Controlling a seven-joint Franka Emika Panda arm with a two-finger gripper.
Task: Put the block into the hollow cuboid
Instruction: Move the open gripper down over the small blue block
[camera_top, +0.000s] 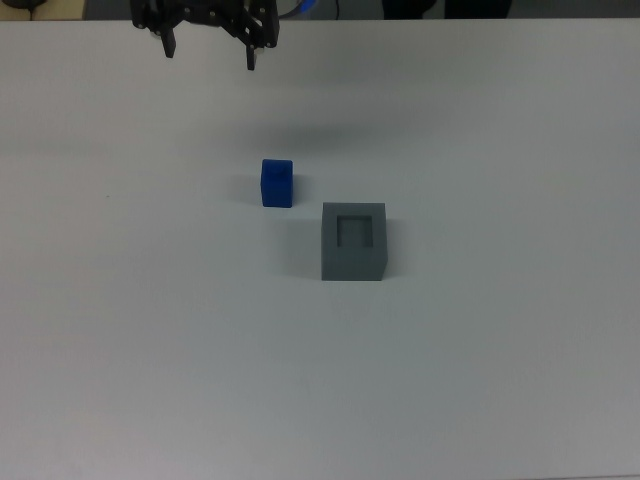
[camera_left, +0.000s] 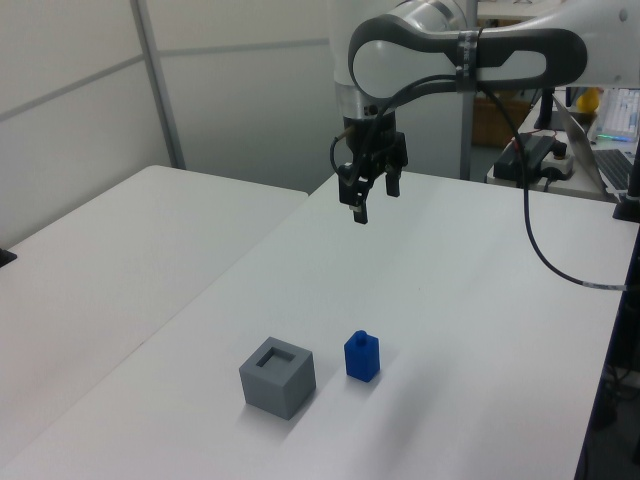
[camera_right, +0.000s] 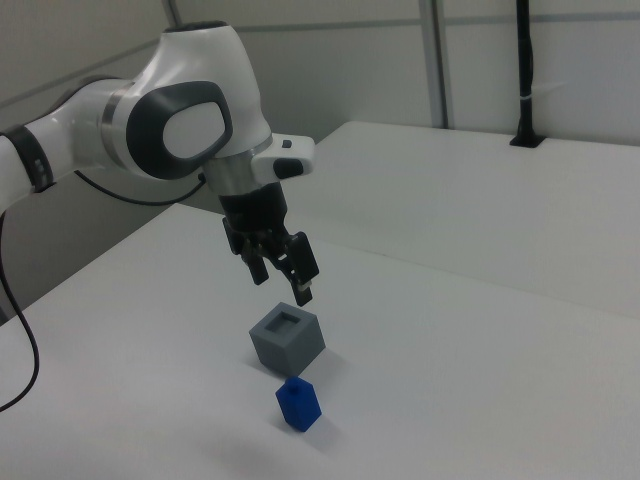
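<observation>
The block (camera_top: 277, 183) stands upright on the white surface (camera_top: 480, 350), just beside the grey box (camera_top: 353, 241) and apart from it; in the top view it sits off the box's upper-left corner, in the left view to the box's right, in the right view in front of the box. You will likely find it light, rigid and smooth-sided, probably plastic, so expect some slip if the pinch is shallow. The left view shows a small nub on its top face; take hold lower, across two opposite flat side faces near mid-height, where the walls look parallel. The hand (camera_top: 209, 50) hangs high above the surface, well apart from the box toward the top view's upper edge, fingers spread wide with nothing between them. The box looks stiff and thick-walled, its square recess (camera_top: 355, 231) facing up and unoccupied; the recess appears only a little wider than the block, so you should square the block to the walls before lowering, or a corner may catch on the rim. There is a gap between block and box, but check that the finger on the box side can drop in without nudging the box. Elsewhere around the box the surface lies bare, with its edges well away, so approach and lift have free room.
</observation>
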